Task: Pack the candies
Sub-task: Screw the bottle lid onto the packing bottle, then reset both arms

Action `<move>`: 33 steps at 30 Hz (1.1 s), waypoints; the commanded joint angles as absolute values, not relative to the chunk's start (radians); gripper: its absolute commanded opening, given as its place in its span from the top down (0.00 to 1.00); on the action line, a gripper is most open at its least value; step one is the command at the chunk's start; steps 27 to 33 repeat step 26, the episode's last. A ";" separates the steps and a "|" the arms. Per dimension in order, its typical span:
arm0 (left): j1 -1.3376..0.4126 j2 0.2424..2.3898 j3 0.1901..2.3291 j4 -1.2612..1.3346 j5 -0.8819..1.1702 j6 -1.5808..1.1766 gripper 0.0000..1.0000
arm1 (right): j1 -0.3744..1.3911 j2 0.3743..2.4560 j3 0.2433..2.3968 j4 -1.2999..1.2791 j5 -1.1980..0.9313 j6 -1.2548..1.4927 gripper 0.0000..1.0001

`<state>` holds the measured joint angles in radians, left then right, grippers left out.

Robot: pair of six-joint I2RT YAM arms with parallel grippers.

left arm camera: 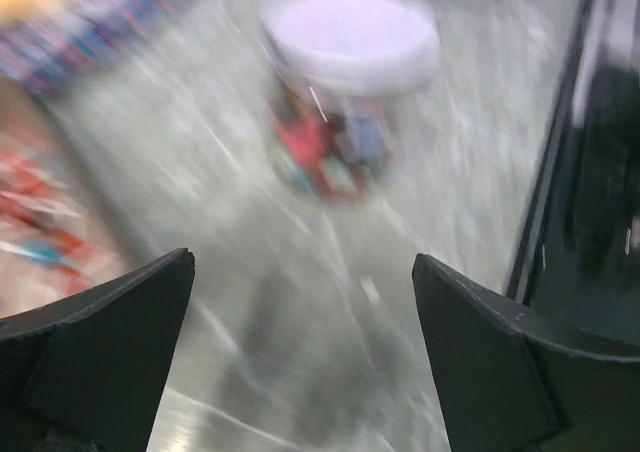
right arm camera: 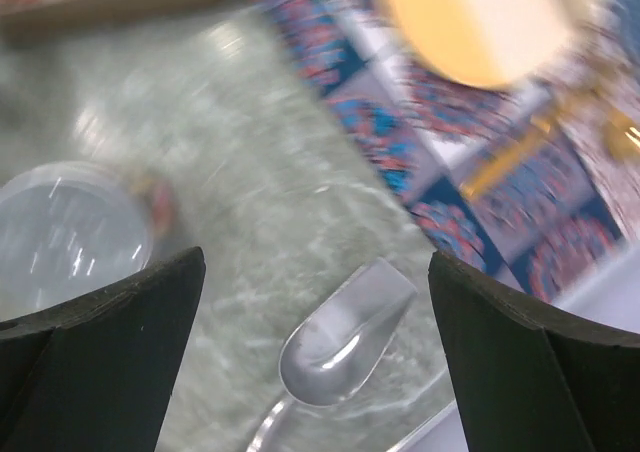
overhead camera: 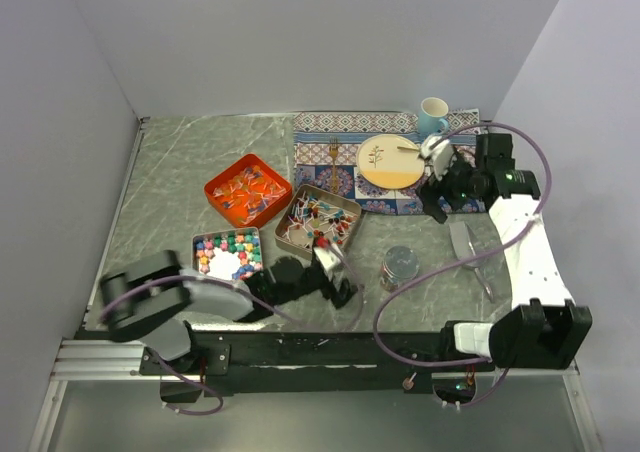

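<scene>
Candies (overhead camera: 318,220) in three trays (overhead camera: 209,186), the nearest just beyond left gripper (left arm camera: 303,267) (spread wide, empty); right gripper (right arm camera: 318,262), likewise parted and empty, well apart, above scoop (right arm camera: 340,337).

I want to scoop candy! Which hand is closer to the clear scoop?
Right. The right hand hovers just beyond the scoop; the left hand is farther, on the jar's other side.

A lab robot cell is indicated: a marbled tabletop (overhead camera: 180,172) is boxed in by plain white panels (overhead camera: 300,32), an aluminium rail (overhead camera: 100,357) is fixed along its near edge, and purple cables (overhead camera: 376,322) are looped across it.
</scene>
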<state>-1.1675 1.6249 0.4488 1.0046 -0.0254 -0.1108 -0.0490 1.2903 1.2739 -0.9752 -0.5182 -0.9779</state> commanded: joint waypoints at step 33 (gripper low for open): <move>-0.037 1.365 1.266 -0.051 -0.132 -0.190 0.04 | -0.069 1.089 1.227 -0.629 -0.018 0.032 0.00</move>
